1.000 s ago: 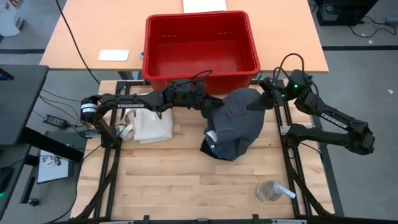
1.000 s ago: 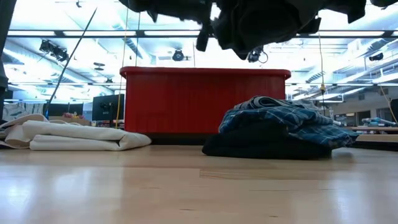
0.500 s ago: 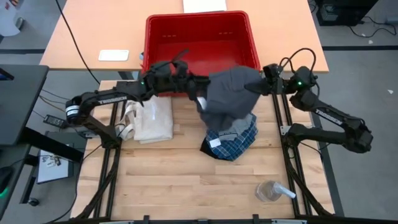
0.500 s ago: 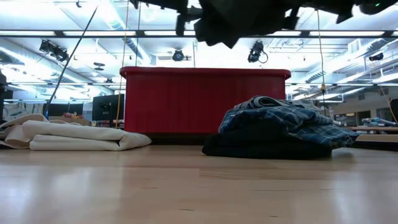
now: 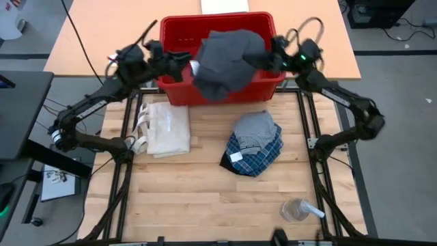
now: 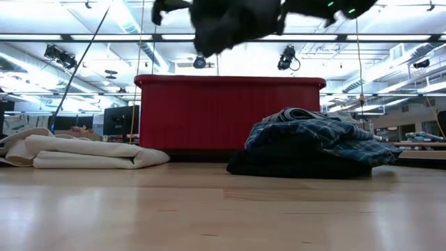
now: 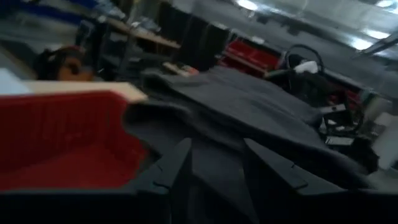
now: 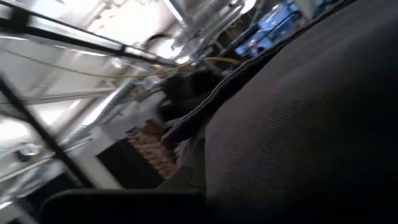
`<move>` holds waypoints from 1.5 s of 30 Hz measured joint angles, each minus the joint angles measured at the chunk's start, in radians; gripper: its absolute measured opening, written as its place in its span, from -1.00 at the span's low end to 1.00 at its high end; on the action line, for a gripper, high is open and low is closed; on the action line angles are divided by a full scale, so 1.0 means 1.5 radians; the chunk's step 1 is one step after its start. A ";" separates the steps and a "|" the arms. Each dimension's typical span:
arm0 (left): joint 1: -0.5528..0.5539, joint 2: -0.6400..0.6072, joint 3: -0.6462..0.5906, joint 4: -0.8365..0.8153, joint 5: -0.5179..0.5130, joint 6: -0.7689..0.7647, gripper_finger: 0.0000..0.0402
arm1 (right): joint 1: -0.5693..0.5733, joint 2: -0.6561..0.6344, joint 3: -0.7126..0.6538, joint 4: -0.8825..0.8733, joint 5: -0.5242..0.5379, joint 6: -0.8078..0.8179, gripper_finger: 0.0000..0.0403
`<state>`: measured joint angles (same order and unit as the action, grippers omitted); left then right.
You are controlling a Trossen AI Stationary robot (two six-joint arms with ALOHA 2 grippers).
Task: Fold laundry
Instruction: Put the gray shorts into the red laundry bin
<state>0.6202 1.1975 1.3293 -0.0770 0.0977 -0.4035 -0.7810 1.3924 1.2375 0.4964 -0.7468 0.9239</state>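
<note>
A dark grey garment hangs in the air over the red bin, stretched between my two grippers. My left gripper is shut on its left side and my right gripper on its right side. In the low view the garment hangs high above the bin. On the table lies a pile: a grey piece on top, blue plaid under it, black at the bottom. It rests flat on the wood. My left gripper pinches the garment's left edge between its two fingers, coming level from the table's left. The cloth is bunched there; how many layers I cannot tell. The garment is lifted clear, its lower part drooping toward the bin's near wall. My right gripper holds the garment's right edge, coming roughly level from the table's right. In its wrist view the cloth fills about the right half of the picture. The garment hangs clear of bin and table.
A folded white cloth lies at the table's left. A clear plastic cup or bag sits near the front right corner. An orange-topped table stands behind the bin, with a white object on it.
Both grippers have risen and gone toward the far edge, carrying the grey garment from above the pile to above the red bin. The left gripper has also drawn back toward the table's left. The pile, covered from above before, now shows.
</note>
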 joint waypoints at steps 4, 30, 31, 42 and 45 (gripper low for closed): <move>0.034 -0.043 -0.001 -0.071 0.050 -0.005 -0.28 | -0.024 0.112 0.088 -0.007 0.027 -0.036 -0.81; 0.029 -0.124 -0.001 -0.259 0.060 0.021 -0.28 | -0.083 0.456 0.277 -0.321 0.134 -0.162 -0.47; 0.029 -0.127 -0.001 -0.259 0.060 0.020 -0.28 | -0.085 0.452 0.277 -0.333 0.125 -0.170 -0.37; 0.029 -0.145 -0.001 -0.257 0.060 0.017 -0.28 | -0.130 0.381 0.278 -0.565 0.182 -0.174 0.76; 0.029 -0.145 -0.001 -0.258 0.060 0.016 -0.28 | -0.129 0.344 0.278 -0.609 0.211 -0.210 0.77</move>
<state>0.6643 0.9802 1.3285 -0.4637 0.1879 -0.3790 -0.9748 1.9090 1.6550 -0.4172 -0.4304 0.6097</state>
